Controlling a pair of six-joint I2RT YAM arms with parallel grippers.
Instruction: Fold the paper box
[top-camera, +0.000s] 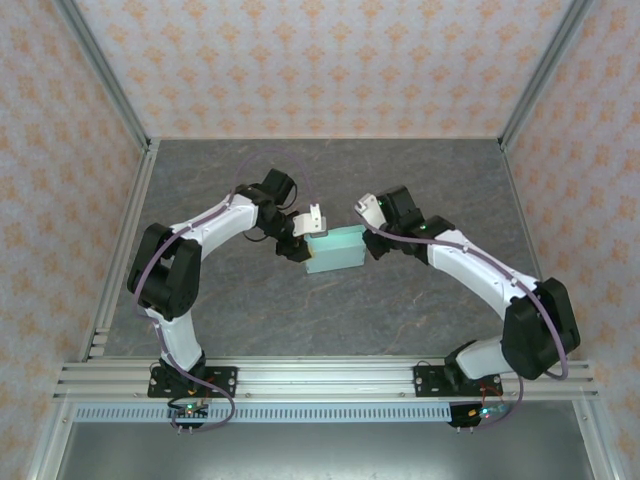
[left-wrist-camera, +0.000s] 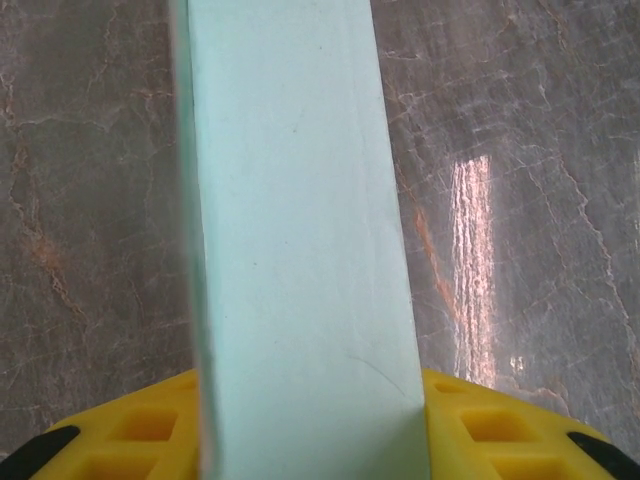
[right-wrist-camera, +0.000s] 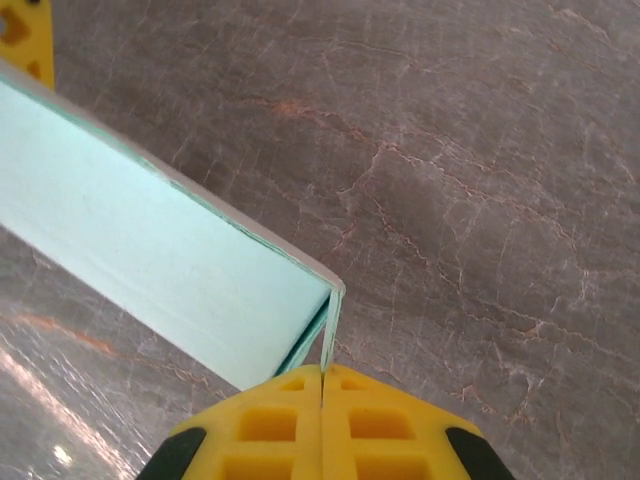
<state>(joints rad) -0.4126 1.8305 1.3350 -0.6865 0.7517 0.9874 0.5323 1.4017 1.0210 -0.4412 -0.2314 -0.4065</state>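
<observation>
Near the middle of the grey marbled worktop (top-camera: 420, 190), the paper box (top-camera: 336, 251) is sitting between the two arms as a small, deep, pale mint-green oblong, its long sides running left to right in the overhead view. From the left, the left tool (top-camera: 300, 243) is reaching in at one short end of the box, and from the right, the right tool (top-camera: 368, 240) is meeting the opposite end. In the left wrist view the yellow fingers (left-wrist-camera: 140, 440) are standing on either side of the box's end, with the green card filling the gap between them and touching both, so this tool is clamping the box across its width while a long plain face is stretching away over the stone. In the right wrist view the right tool's two yellow fingers are pressing tightly together, and a thin edge of card at the box's corner is running down into the seam between them, so this tool is pinching that corner edge. Whether the box is resting on the worktop or hanging just above it cannot be told. Patterned peach walls (top-camera: 300, 60) are enclosing the worktop on three sides.
</observation>
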